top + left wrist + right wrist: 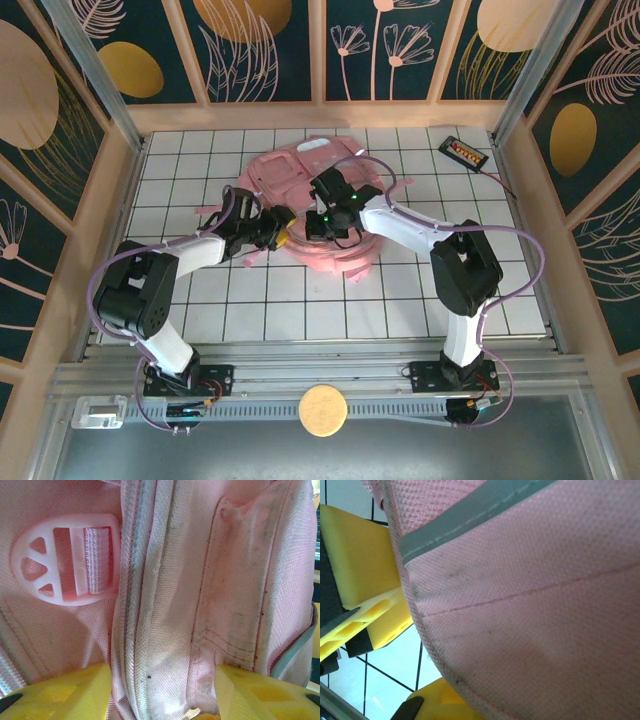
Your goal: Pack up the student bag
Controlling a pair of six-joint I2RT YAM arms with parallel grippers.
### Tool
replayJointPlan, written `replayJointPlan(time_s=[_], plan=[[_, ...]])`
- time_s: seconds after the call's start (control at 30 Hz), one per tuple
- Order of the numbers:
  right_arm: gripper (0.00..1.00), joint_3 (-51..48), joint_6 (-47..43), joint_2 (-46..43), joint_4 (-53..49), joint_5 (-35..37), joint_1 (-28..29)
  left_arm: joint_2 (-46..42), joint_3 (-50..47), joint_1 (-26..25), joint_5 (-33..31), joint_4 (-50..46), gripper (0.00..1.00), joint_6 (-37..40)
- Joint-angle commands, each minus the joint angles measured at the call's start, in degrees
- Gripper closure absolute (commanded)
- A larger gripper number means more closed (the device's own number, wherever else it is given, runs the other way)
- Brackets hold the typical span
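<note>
The pale-pink bag [300,170], smudged grey along its seams, is lying crumpled. The right gripper [412,650] is pinching its edge. The left gripper [162,690] is straddling a fold, its grip unclear.

White tiled tabletop with black grid lines [300,310], small black rectangular device with orange label [464,152] at far-right corner, round tan disc [322,410] on near metal rail [420,412], dark floral wall panels [270,50]

Pale-pink student bag [290,175] (grey trim), yellow jaws, white table [330,310] with black grid.
</note>
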Motion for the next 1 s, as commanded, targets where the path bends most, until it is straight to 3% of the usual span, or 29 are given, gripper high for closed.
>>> replayJointPlan(time_s=[0.0,0.2,0.73,0.87,0.97], plan=[[1.00,1.3,-0.4,-0.4,0.0,-1.5,-0.6,-1.2,-2.5,-0.8,-1.1,2.6,0.44,-0.9],[1.00,0.4,0.7,-0.8,0.8,-2.4,-1.1,-3.6,-10.3,-0.8,-0.7,14.0,0.50,-6.4],[1.00,0.4,2.1,-0.9,1.3,-3.2,0.2,2.5,-1.0,-0.8,-0.5,12.1,0.56,-3.7],[1.00,0.9,2.3,-0.4,1.3,-3.4,0.6,4.8,-0.4,-0.8,-0.4,11.8,0.68,-3.4],[1.00,1.5,2.1,-0.2,0.7,-3.0,0.8,4.8,-0.9,-0.8,-0.5,11.6,0.99,-3.1]])
